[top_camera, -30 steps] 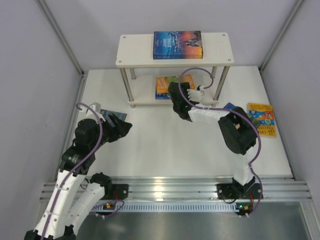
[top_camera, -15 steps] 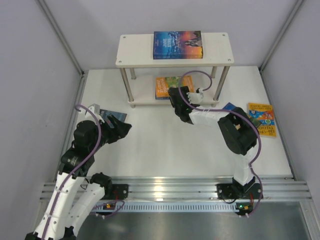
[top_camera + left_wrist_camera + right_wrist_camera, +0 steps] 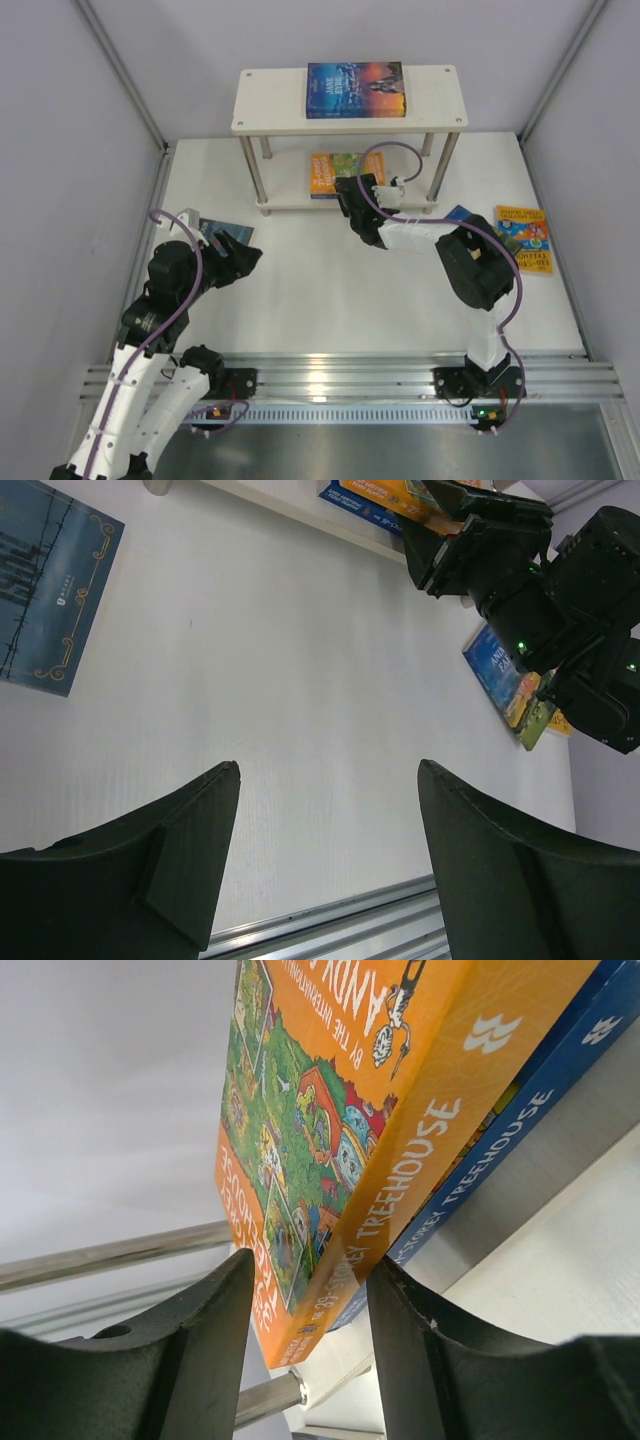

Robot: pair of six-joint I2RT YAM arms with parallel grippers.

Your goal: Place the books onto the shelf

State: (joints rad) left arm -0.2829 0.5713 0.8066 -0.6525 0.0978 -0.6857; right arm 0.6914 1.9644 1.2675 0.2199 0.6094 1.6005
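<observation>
Two black fingers of the right claw stand about half open, and we see the corner of an orange book filling the gap between them. Both fingers look pressed against it, one on the cover and one on the back. White letters on its orange spine read "STOREY TREEHOUSE", with a number before them that we cannot make out. The cover shows a busy green drawing, the word "ANDY" and a line beginning "BY THE INTERNATIONAL". A small white wave logo sits at the head of the spine. Directly beneath lies a blue book, its spine also reading "STOREY TREEHOUSE" and carrying the same logo.

From above, we see this pair lying on the lower board of the shelf, with the right claw at the board's front edge. On the top board lies a book with a blue-and-sunset cover; its title is too small for us to read.

To the right, on the white table, lies a yellow-orange book, well apart from the shelf.

The left claw hangs over the table's left side with its fingers spread wide and nothing between them. Near it a dark blue book with gold trim lies flat on the table.
</observation>
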